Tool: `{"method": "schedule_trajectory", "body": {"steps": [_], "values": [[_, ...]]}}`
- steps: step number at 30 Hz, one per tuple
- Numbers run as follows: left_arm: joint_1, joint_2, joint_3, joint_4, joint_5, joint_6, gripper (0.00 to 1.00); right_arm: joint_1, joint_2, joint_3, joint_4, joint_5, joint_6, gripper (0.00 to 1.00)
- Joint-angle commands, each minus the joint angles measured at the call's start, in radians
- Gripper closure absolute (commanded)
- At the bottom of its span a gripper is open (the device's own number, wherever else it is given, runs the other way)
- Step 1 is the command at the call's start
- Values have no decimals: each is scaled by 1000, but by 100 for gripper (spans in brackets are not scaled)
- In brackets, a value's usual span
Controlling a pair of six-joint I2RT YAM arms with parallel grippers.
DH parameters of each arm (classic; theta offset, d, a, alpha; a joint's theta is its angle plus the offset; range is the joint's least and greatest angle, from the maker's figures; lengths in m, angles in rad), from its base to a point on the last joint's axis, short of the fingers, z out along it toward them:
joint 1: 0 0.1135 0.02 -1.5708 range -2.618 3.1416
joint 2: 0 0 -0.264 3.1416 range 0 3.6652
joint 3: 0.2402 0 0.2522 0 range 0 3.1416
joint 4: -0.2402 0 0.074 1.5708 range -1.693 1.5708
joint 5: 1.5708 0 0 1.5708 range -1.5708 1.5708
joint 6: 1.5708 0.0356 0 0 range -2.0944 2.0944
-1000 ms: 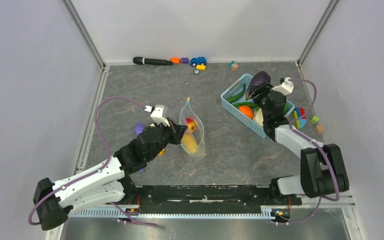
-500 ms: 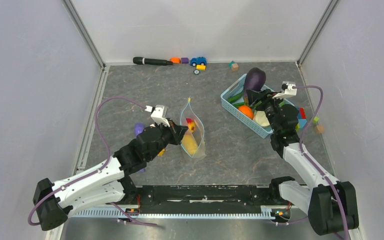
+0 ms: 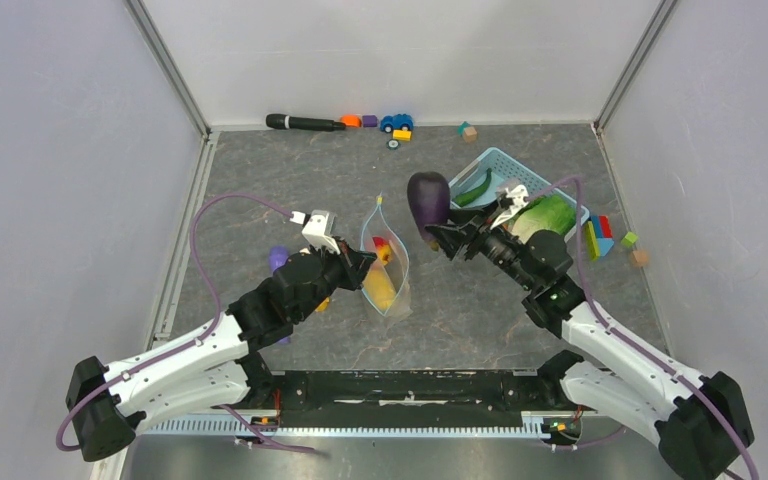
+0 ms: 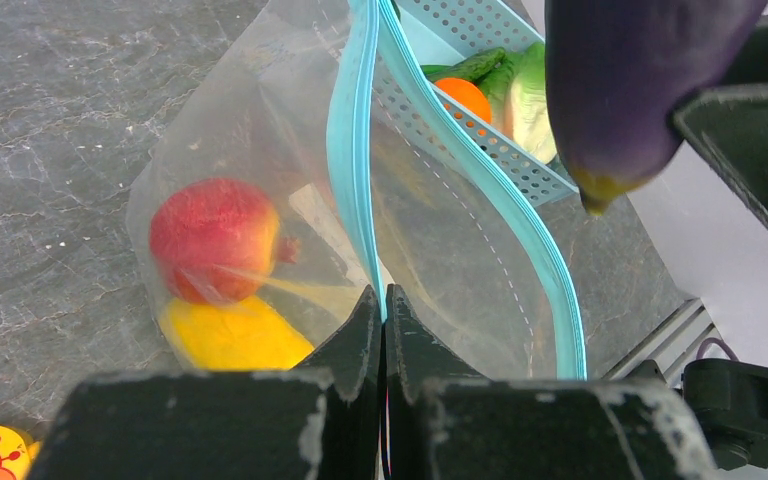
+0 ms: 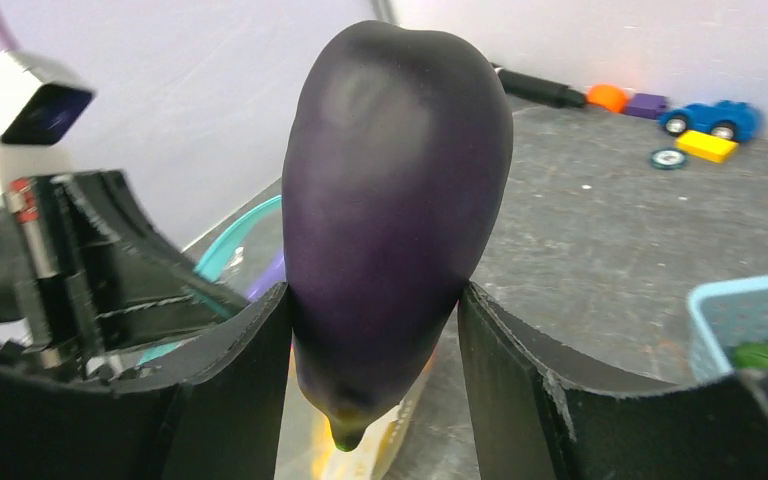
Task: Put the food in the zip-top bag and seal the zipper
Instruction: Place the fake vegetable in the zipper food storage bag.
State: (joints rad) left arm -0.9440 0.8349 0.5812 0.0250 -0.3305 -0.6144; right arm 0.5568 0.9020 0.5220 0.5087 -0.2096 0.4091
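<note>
The clear zip-top bag (image 3: 388,270) lies mid-table with its mouth held open; it shows in the left wrist view (image 4: 460,240). A red round fruit (image 4: 215,240) and a yellow mango (image 4: 230,335) lie inside. My left gripper (image 4: 381,305) is shut on the near side of the teal zipper (image 4: 352,170). My right gripper (image 5: 375,350) is shut on the purple eggplant (image 5: 390,200) and holds it in the air just right of the bag (image 3: 427,200). The lettuce (image 3: 543,214) and a green pod (image 3: 474,187) lie in the basket; an orange (image 4: 463,96) shows there too.
The light-blue lattice basket (image 3: 495,162) stands at the back right. Coloured blocks (image 3: 600,236) lie to its right. A black microphone (image 3: 303,122), a toy car (image 3: 396,122) and small pieces line the back wall. A purple stick (image 3: 278,258) lies by my left arm.
My right arm has lifted the eggplant out of the basket and carried it left, to beside the bag's open mouth. My left gripper and the bag have not moved.
</note>
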Motion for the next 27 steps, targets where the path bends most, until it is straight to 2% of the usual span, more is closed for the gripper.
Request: {"method": "schedule_trajectory", "body": {"steps": [1,11,17,19,27], "values": [[1,-7,6,26,4,-33,98,90,6,68,3,3,-62,72],[1,-8,6,23,-9,-33,98,296,61,124,30,82,-113,73],[1,-12,6,21,-10,-36,98,401,120,147,57,203,-132,72],[1,-19,3,18,-13,-36,98,432,129,142,67,288,-147,72],[1,-46,-7,15,-27,-39,98,518,124,98,86,482,-189,69]]}}
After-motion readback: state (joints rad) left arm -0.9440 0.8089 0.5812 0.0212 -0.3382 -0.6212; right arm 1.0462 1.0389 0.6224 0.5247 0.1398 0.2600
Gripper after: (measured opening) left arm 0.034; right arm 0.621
